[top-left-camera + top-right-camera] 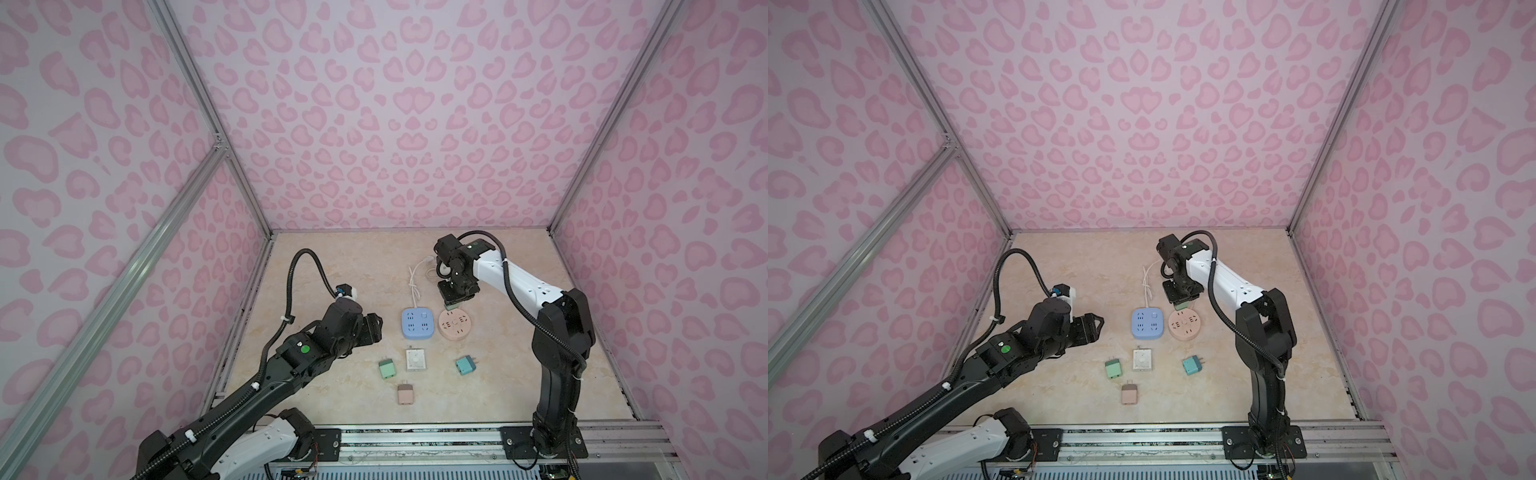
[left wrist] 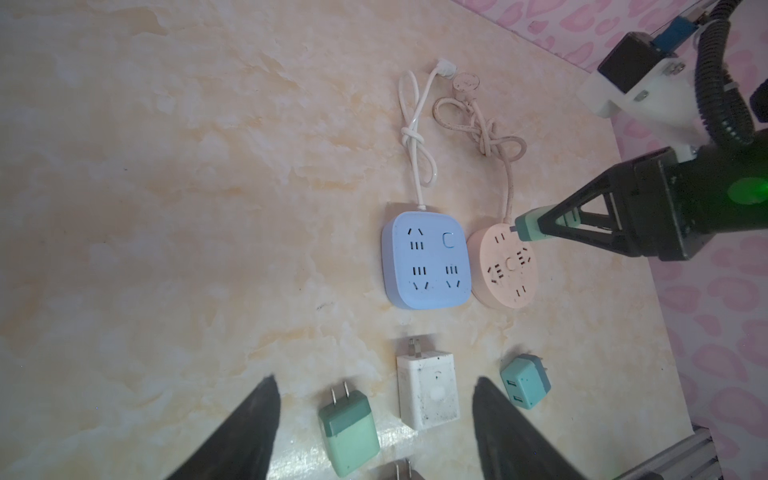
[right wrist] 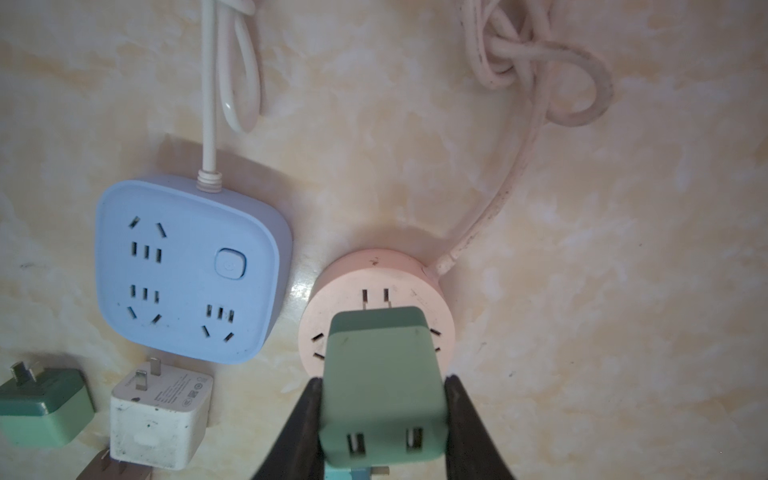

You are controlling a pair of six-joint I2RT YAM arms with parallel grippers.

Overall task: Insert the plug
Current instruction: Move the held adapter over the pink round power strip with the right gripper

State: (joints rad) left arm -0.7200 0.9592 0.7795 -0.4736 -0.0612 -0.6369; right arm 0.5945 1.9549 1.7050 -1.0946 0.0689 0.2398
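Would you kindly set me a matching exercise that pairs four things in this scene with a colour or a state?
Things:
1. square power strip
2. round power strip
3. right tool
4. left tool

Colour or state:
A. open, holding nothing
B. pink
C. blue
D. shut on the green plug

Pairs: 1-C; 2-B; 3-D; 4-A

Nothing legible anywhere: the white square plastic charger [image 3: 160, 415] bears fine grey print and small round marks on its side, too small to read
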